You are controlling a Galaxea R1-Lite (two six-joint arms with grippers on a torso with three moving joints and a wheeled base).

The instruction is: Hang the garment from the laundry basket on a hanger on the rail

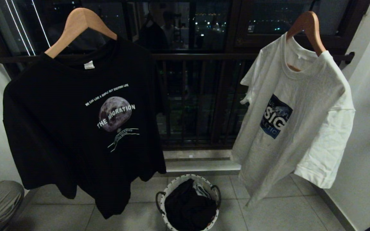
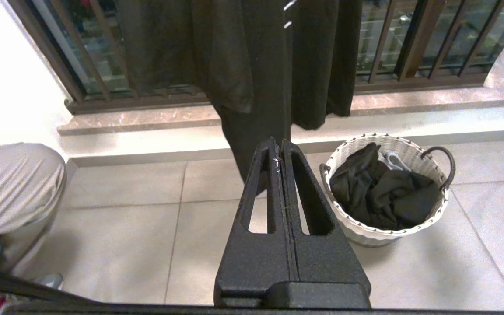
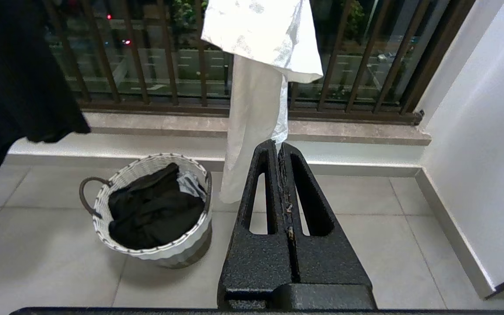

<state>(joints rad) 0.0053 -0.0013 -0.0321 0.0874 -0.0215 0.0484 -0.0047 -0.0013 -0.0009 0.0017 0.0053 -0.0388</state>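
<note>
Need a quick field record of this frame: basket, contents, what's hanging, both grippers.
basket: laundry basket on the floor tiles, below the gap between the two shirts
contents: dark garment bunched inside
hanging left: black T-shirt on a wooden hanger
hanging right: white T-shirt on a wooden hanger
left gripper: shut, empty, above the floor
right gripper: shut, empty, above the floor

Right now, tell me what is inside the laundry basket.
The laundry basket holds a crumpled dark garment and a bit of pale fabric beside it. Anything beneath them is covered.
</note>
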